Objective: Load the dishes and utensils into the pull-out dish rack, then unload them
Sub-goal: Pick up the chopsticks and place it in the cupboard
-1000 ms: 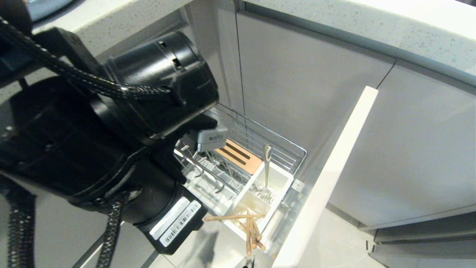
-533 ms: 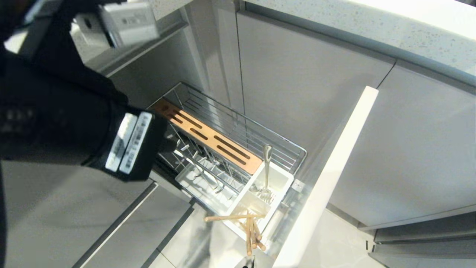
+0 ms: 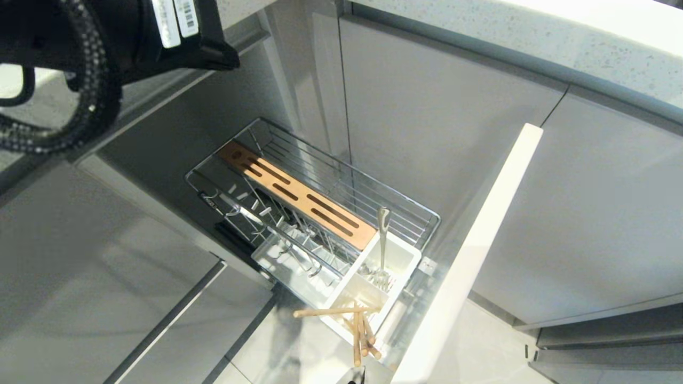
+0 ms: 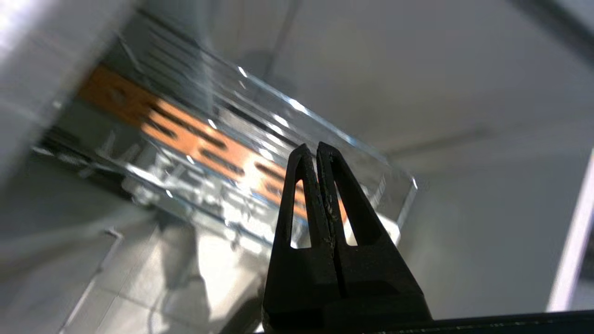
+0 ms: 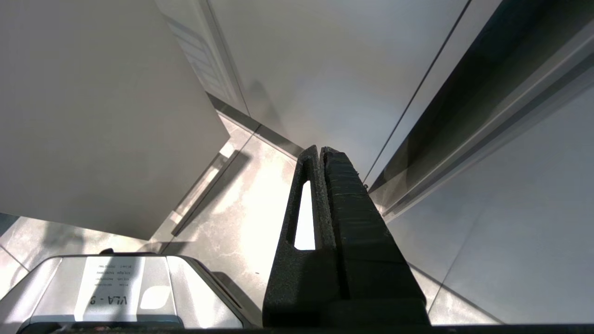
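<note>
The right gripper (image 5: 320,153) hangs with its black jaws pressed together and nothing between them, pointing at a pale marbled tile floor (image 5: 241,222). Flat grey cabinet fronts (image 5: 325,69) rise beyond the floor, with a dark recessed strip (image 5: 468,120) running along one of them. A silver box with a printed label (image 5: 116,292) sits near the gripper's base.
</note>
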Motion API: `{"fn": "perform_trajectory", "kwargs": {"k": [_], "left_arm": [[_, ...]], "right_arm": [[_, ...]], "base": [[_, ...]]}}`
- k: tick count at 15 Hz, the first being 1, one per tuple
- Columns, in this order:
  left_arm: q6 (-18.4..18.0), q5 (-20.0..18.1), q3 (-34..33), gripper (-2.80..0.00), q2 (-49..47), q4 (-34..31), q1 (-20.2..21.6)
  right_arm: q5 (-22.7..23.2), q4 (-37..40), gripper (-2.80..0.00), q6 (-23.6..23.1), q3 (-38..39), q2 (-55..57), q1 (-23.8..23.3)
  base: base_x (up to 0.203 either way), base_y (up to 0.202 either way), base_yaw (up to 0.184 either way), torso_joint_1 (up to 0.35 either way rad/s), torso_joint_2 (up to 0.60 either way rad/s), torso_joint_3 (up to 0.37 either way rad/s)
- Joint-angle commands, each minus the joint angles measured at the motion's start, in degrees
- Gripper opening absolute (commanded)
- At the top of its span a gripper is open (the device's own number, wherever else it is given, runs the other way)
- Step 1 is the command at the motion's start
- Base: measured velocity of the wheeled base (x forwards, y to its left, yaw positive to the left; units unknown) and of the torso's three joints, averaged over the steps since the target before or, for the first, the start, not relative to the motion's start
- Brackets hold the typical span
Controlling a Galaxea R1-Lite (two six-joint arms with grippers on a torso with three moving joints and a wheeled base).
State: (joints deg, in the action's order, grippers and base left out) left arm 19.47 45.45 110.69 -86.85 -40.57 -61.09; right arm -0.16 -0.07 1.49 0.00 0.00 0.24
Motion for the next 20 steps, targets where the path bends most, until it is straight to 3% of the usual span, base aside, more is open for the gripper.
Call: {"fn": "perform_trajectory", "kwargs": {"k": [1, 4, 10, 14, 20], "left_arm": [[-1.5, 0.2, 0.3, -2.80, 0.2, 2.5, 4.0], [-10.2, 0.1, 0.7, -2.80, 0.4, 12.2, 10.2], [-22.1, -1.2, 0.6, -2.80, 1.5, 31.3, 11.1], [-25.0, 2.4, 0.7, -2.80, 1.7, 34.2, 11.9], [-25.7, 0.0, 0.7, -2.80, 3.7, 34.1, 25.6]], "right_arm": [[0.0, 0.0, -2.80, 0.0, 0.0, 0.0, 0.0], [0.0, 0.0, -2.80, 0.0, 0.0, 0.0, 0.0], [0.1, 0.0, -2.80, 0.0, 0.1, 0.0, 0.0], [0.1, 0.0, -2.80, 0.0, 0.1, 0.0, 0.0], [0.0, 0.0, -2.80, 0.0, 0.1, 0.0, 0.0]], "base": [[0.000, 0.000, 0.000, 0.000, 0.00, 0.000], [0.000, 0.000, 0.000, 0.000, 0.00, 0.000], [0.000, 0.000, 0.000, 0.000, 0.00, 0.000], [0.000, 0.000, 0.000, 0.000, 0.00, 0.000], [0.000, 0.000, 0.000, 0.000, 0.00, 0.000]]}}
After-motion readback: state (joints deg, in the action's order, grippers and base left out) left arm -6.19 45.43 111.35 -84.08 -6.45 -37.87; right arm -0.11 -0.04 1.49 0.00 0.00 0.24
